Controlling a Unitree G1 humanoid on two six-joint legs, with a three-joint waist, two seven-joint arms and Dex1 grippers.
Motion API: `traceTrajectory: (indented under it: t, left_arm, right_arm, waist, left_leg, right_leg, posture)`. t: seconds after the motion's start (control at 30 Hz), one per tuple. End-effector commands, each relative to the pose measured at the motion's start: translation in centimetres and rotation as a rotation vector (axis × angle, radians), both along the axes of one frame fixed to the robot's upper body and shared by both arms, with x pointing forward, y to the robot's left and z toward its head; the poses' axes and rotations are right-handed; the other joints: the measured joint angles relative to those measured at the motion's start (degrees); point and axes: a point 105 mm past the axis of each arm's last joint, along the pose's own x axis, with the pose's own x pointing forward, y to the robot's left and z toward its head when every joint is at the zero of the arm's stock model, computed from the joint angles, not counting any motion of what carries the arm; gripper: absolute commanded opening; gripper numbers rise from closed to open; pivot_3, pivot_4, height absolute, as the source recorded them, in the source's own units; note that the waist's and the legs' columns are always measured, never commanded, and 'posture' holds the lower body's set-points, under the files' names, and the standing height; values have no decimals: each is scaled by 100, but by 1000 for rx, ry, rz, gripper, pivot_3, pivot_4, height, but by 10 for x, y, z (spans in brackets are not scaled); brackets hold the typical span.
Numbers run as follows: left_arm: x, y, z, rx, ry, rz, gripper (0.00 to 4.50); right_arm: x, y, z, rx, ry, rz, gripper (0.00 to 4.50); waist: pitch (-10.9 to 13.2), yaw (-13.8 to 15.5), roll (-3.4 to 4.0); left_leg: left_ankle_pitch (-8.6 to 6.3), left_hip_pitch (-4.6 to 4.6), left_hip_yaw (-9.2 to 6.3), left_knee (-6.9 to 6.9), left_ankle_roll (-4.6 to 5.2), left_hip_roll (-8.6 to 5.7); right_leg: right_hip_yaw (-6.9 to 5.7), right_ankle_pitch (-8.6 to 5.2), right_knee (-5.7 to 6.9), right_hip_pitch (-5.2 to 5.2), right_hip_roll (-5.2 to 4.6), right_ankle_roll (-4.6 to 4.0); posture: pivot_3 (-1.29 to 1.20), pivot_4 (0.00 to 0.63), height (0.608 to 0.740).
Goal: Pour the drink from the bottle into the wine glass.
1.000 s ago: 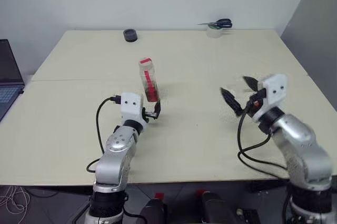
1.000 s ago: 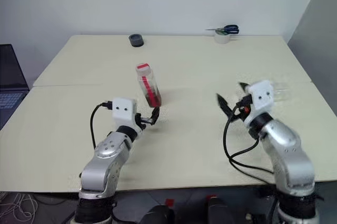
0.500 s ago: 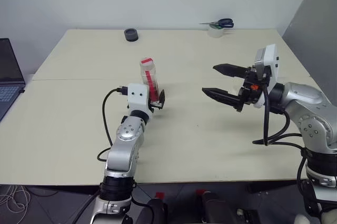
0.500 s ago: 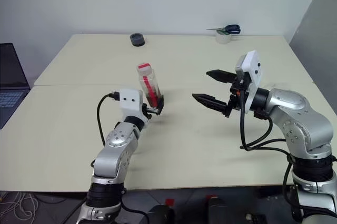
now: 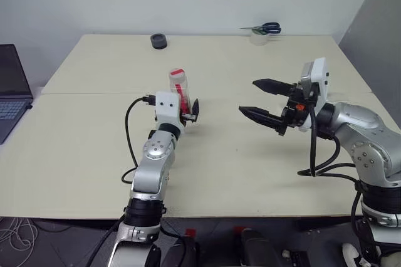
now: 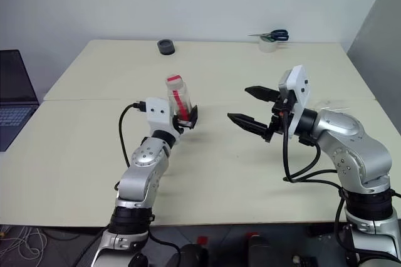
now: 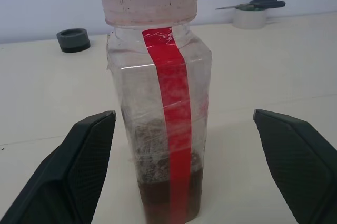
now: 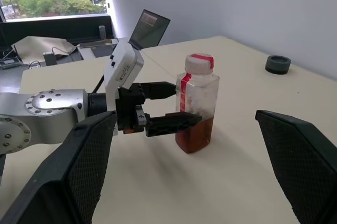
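Note:
A small clear bottle (image 5: 180,88) with a red label strip and a pale cap stands upright near the middle of the table (image 5: 250,173). The drink (image 7: 158,199) is a reddish-brown layer at its bottom. My left gripper (image 5: 190,109) is open, level with the bottle's lower half. Its fingers (image 7: 79,161) stand on either side of the bottle with a gap on each side. My right gripper (image 5: 249,96) hovers open to the bottle's right, pointing at it, with nothing between its fingers. The wine glass is partly hidden behind my right arm.
A black ring (image 5: 159,41) lies at the table's far edge. A tape roll with blue-handled scissors (image 5: 260,31) on top sits at the far right. An open laptop (image 5: 12,91) stands off the left side. A seam (image 5: 94,94) crosses the tabletop.
My left gripper has pushed forward so that its fingers now flank the bottle. My right gripper has risen a little and swung left to point at the bottle.

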Motion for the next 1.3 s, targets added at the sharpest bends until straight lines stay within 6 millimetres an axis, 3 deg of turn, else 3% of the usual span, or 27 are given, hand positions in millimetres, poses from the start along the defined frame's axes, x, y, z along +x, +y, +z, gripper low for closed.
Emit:
traceTrajectory:
  t: [0.03,0.5,0.87,1.3]
  left_arm:
    - [5,-4,20,5,-87,7,4468]
    - [28,-2,30,19,-134,61,4468]
    - [35,-8,29,17,-142,67,4468]
    - [41,-1,30,14,-152,81,4468]
  right_arm:
    - [-7,-1,14,9,-54,1,4500]
    - [-6,-6,20,9,-63,-51,4500]
    - [-6,-9,22,17,-64,-82,4500]
    - [-9,-10,19,23,-56,-102,4500]
  waist:
    - [0,12,0]
    - [1,24,-1]
    - [1,26,-1]
    - [1,29,-2]
  left_leg:
    - [0,0,0,0,0,0]
    - [0,-1,3,0,0,1]
    - [0,-2,4,0,-1,1]
    - [0,-3,3,0,-1,0]
  right_leg:
    - [0,0,0,0,0,0]
    - [1,0,0,-2,0,0]
    - [1,0,0,-4,0,1]
    - [1,0,2,-4,0,1]
  posture:
    - [0,150,740]
    - [0,150,740]
    - [0,150,740]
    - [0,150,740]
